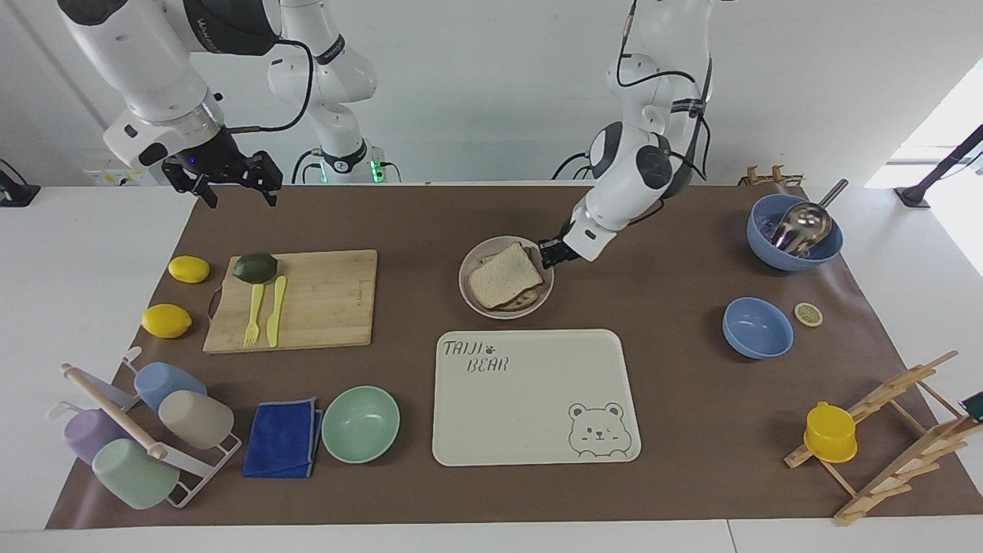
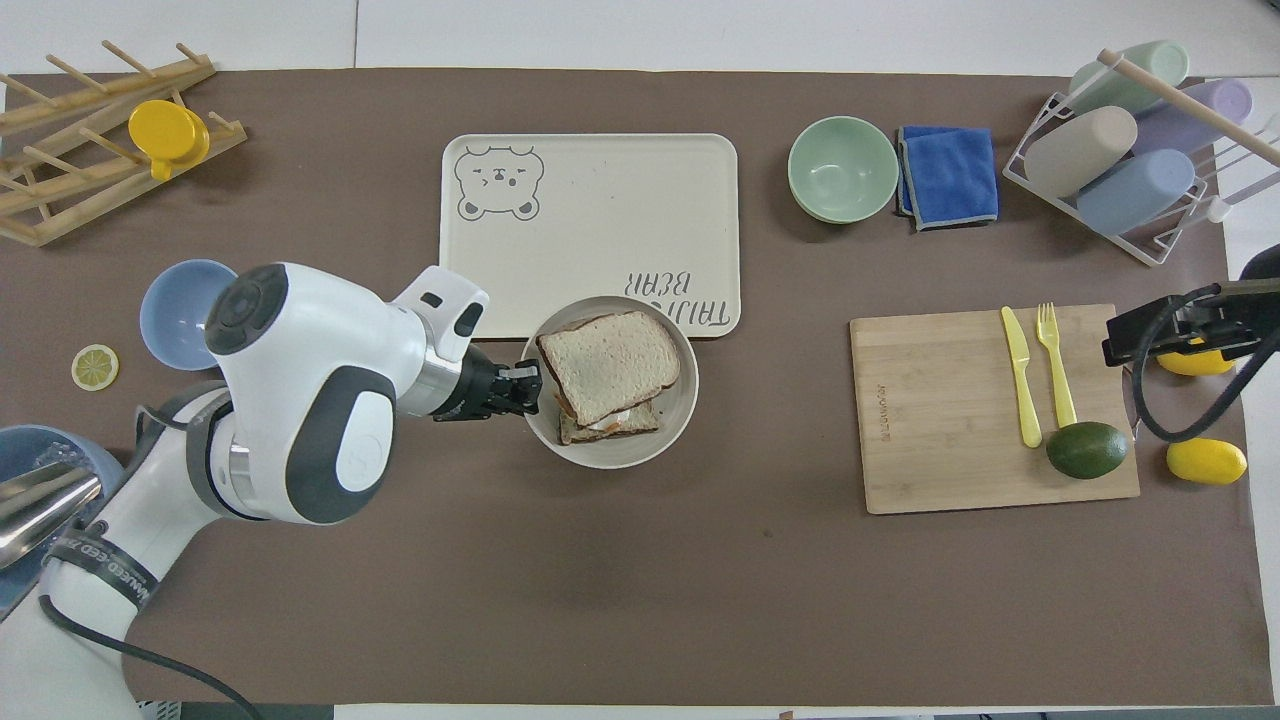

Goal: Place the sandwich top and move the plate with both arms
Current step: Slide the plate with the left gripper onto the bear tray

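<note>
Plate transfer, left gripper (image 1: 550,253) pinching the plate (image 1: 470,290) rim at frame centre.
The sandwich top (image 1: 504,275) lies stacked; level carriage is advised. Right gripper (image 1: 230,183), spread, waits upper left.

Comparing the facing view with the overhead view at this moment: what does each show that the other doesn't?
Both views show the right gripper in the air, over the table edge at its own end, waiting; only the facing view shows both arm bases.

Only the overhead view shows the plate overlapping the tray edge.

Both show the left gripper shut on the plate rim, with the sandwich top on the stack.
</note>
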Motion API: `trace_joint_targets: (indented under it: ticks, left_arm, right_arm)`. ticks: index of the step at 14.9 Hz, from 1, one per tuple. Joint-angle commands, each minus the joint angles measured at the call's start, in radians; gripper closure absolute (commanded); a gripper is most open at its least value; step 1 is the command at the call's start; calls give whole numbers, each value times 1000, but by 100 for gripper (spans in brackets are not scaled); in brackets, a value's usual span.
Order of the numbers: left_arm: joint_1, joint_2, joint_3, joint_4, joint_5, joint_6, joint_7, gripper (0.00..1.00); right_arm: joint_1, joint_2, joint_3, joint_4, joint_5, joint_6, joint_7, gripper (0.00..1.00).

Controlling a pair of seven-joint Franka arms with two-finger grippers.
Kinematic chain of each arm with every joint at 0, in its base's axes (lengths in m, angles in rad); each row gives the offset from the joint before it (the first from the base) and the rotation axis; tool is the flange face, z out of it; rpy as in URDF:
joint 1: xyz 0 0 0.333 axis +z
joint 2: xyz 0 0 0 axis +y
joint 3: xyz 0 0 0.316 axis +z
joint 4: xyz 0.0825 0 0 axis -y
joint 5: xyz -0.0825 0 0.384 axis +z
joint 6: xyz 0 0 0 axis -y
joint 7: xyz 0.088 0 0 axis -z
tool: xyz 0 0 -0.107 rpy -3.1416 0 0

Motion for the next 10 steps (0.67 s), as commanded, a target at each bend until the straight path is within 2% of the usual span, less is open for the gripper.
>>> trace_joint_targets:
  ticks: [1, 3, 6, 8, 10]
  left_arm:
    - [37, 117, -6, 171, 28, -47, 15, 100]
    - [72, 227, -8, 316, 86, -107, 15, 100]
    - [112, 415, -9, 546, 106, -150, 16, 100]
    - [134, 464, -8, 591, 109, -129, 19, 100]
    - [131, 478, -8, 587, 111, -46, 21, 100]
  right_arm:
    - [-9, -8, 3, 5, -2, -19, -21, 0]
    - [-9, -8, 3, 5, -2, -19, -21, 0]
    - [-8, -8, 3, 5, -2, -19, -19, 0]
    - [-8, -8, 3, 5, -2, -19, -19, 0]
    - [-8, -8, 3, 5, -2, -19, -19, 0]
